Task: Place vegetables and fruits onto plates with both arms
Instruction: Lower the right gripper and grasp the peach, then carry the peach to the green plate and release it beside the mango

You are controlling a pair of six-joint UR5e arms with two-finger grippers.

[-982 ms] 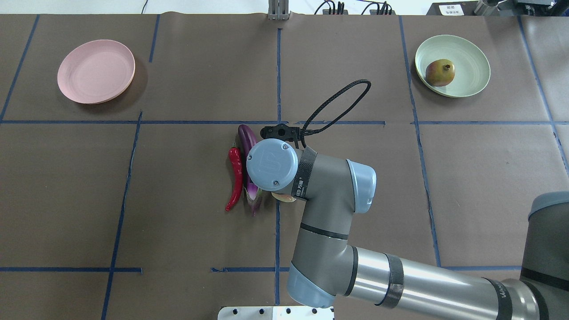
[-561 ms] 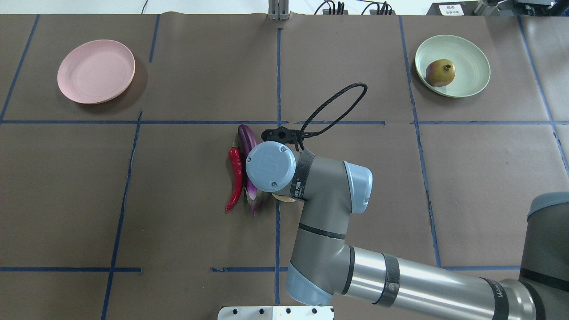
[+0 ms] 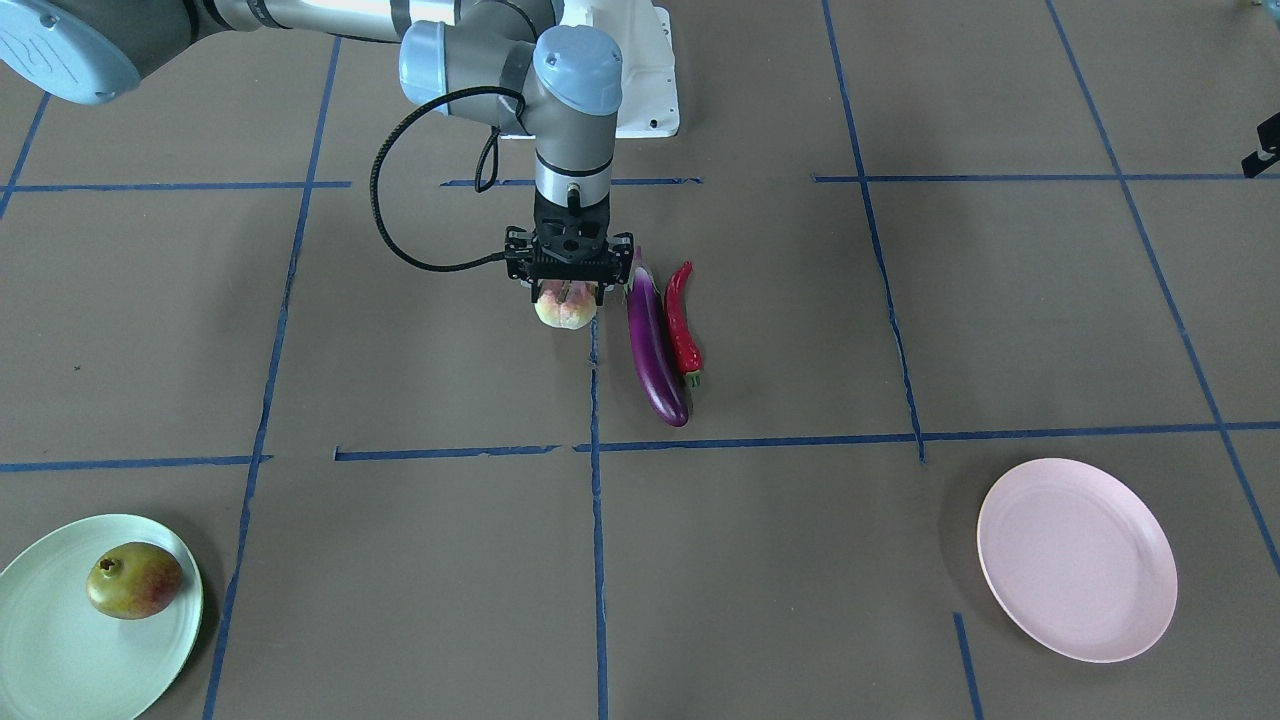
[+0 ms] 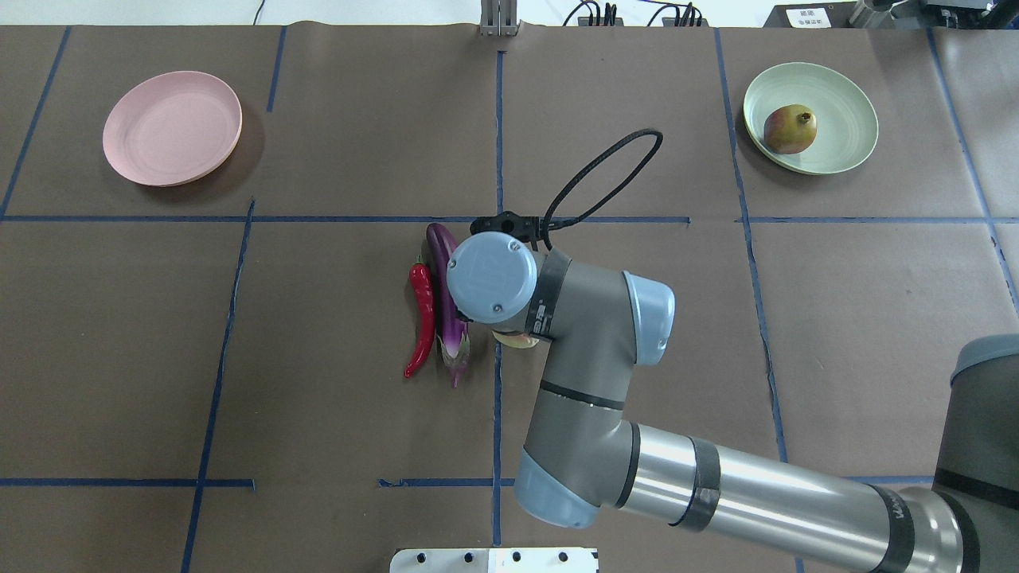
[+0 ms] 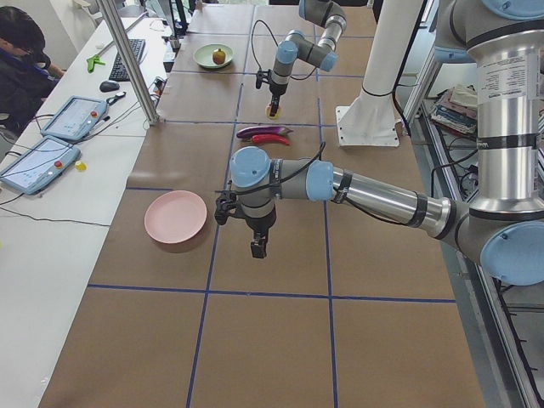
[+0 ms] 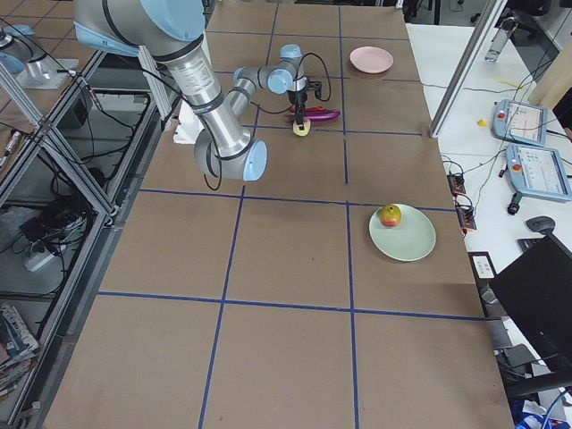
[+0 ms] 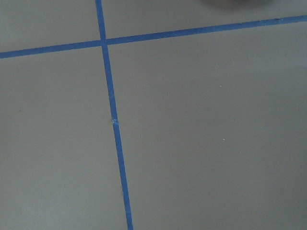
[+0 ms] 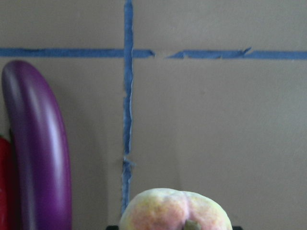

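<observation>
My right gripper [image 3: 567, 292] points straight down and is shut on the pale peach [image 3: 565, 312] at the table's middle. The peach fills the bottom of the right wrist view [image 8: 175, 211]. From overhead only a sliver of the peach [image 4: 516, 341] shows under the wrist. The purple eggplant [image 3: 655, 345] and red chili [image 3: 682, 320] lie side by side just beside it. The mango [image 3: 133, 580] sits in the mint green plate [image 3: 60, 650]. The pink plate [image 3: 1078, 558] holds nothing. My left gripper [image 5: 257, 248] hangs over bare table near the pink plate; I cannot tell whether it is open or shut.
Brown table cover with blue tape lines [image 7: 112, 120]. The white base block [image 3: 640, 90] stands behind the right arm. A black cable [image 4: 605, 179] loops off the right wrist. An operator and tablets [image 5: 72, 115] are at a side table.
The right wrist dipped slightly, then shifted a little away from the robot. The visible sliver of peach moved with it. The other produce and the plates stayed put.
</observation>
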